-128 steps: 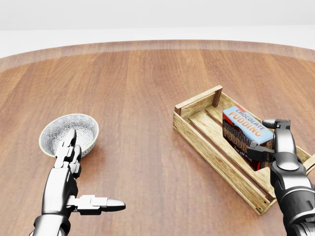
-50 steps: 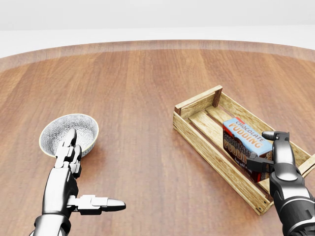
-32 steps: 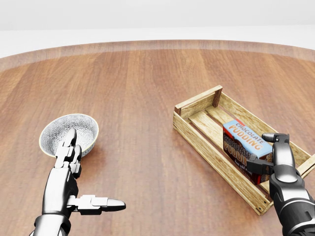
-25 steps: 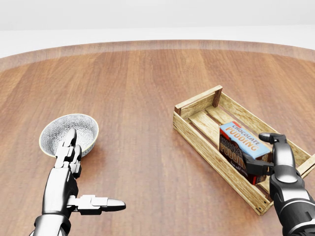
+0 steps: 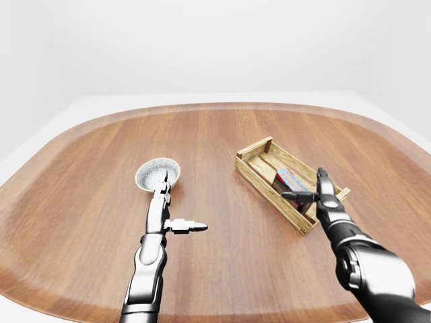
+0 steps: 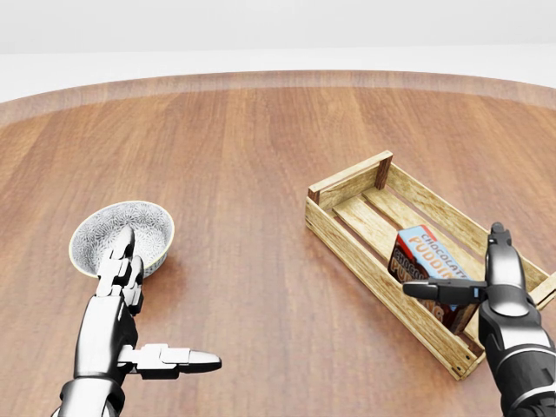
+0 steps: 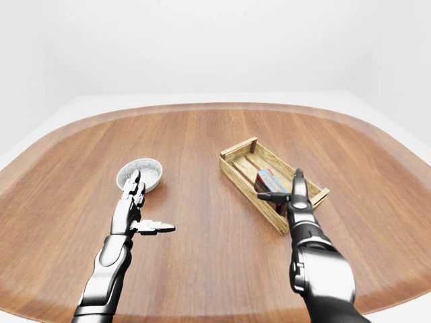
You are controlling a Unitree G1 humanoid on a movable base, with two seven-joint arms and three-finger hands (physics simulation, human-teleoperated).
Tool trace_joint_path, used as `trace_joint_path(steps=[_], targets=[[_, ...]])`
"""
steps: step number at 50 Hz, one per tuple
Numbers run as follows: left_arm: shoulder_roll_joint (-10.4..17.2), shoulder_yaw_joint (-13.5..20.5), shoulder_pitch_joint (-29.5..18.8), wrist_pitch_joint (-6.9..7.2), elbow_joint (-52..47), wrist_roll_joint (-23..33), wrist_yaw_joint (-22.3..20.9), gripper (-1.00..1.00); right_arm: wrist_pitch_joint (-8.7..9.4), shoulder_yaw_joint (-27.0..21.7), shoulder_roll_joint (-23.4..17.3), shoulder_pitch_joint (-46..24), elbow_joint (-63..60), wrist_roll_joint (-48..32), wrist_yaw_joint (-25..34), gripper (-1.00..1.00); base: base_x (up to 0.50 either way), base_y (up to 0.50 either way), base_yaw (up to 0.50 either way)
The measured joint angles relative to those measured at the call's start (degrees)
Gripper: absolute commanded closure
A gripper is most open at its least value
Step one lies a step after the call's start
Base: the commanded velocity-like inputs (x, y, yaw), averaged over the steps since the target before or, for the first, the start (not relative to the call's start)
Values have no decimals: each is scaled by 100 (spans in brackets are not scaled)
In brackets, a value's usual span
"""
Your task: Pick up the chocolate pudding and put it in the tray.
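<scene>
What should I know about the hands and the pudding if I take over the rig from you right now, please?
Right hand: open, fingers spread, beside the pudding, not gripping it.
Left hand: open, holding nothing, next to the bowl.
Pudding: inside the tray, leaning tilted toward its near-right end in the head view.
Done: pudding is in the tray and released.
Left: draw the right hand clear; I would check that the box settles.
</scene>
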Motion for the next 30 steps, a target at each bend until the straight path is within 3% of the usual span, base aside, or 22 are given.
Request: trace_joint_path(steps=[30], targets=[[1, -5, 16, -8, -12, 4, -17, -100, 0, 181, -306, -577, -249, 460, 239, -100, 0, 0, 0]])
